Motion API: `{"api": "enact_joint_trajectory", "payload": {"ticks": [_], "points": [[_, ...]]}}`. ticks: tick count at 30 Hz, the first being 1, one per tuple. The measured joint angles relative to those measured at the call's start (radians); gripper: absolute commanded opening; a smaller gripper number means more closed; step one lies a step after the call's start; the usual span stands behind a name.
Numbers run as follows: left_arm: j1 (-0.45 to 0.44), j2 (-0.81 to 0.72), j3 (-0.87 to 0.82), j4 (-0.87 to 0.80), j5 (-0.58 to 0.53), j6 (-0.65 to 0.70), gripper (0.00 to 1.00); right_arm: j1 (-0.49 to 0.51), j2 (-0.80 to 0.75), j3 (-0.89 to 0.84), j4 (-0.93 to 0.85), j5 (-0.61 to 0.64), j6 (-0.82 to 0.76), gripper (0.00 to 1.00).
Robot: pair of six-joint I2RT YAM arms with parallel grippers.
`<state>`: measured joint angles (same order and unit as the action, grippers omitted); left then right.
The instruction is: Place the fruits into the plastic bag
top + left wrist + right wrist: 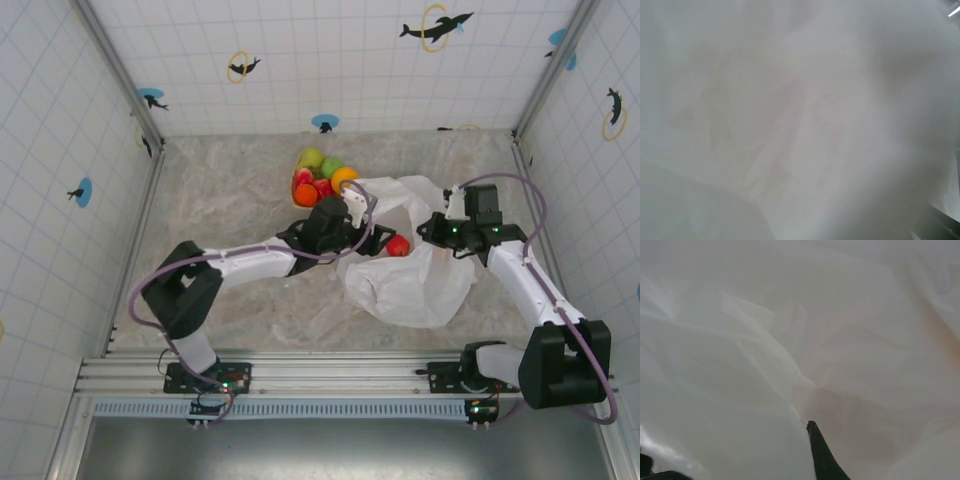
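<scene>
Several glossy fruits are piled at the back centre, among them a green one (pixel 312 157), a yellow-orange one (pixel 345 178) and an orange one (pixel 306 194). A red fruit (pixel 398 245) sits at the mouth of the wrinkled white plastic bag (pixel 410 275). My left gripper (pixel 378 240) reaches to that mouth, right beside the red fruit, and its jaws are hidden. Blurred bag film (pixel 800 120) covers the left wrist view. My right gripper (pixel 432 228) holds the bag's right rim. One dark finger (pixel 822 455) presses against the film (pixel 740 365).
The piled fruits rest on a tan heart-shaped plate (pixel 297 163) just behind the left gripper. Tiled walls enclose the marbled table on three sides. Bare tabletop (pixel 220 190) lies to the left and in front of the bag.
</scene>
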<state>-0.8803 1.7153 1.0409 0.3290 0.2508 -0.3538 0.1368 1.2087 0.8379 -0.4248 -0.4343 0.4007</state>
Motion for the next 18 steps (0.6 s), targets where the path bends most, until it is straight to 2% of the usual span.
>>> {"api": "enact_joint_trajectory", "payload": {"ticks": [11,14,18], "points": [[0.169,-0.246,-0.09,-0.248,0.26,0.174,0.79,-0.001,0.024,0.012,-0.018,0.015,-0.039,0.02],[0.235,-0.305,-0.111,-0.278,0.253,0.182,0.79,-0.001,0.027,0.015,-0.021,0.016,-0.039,0.02],[0.323,-0.327,-0.091,-0.327,0.1,0.177,0.81,-0.001,0.028,0.025,-0.02,0.018,-0.038,0.02]]}}
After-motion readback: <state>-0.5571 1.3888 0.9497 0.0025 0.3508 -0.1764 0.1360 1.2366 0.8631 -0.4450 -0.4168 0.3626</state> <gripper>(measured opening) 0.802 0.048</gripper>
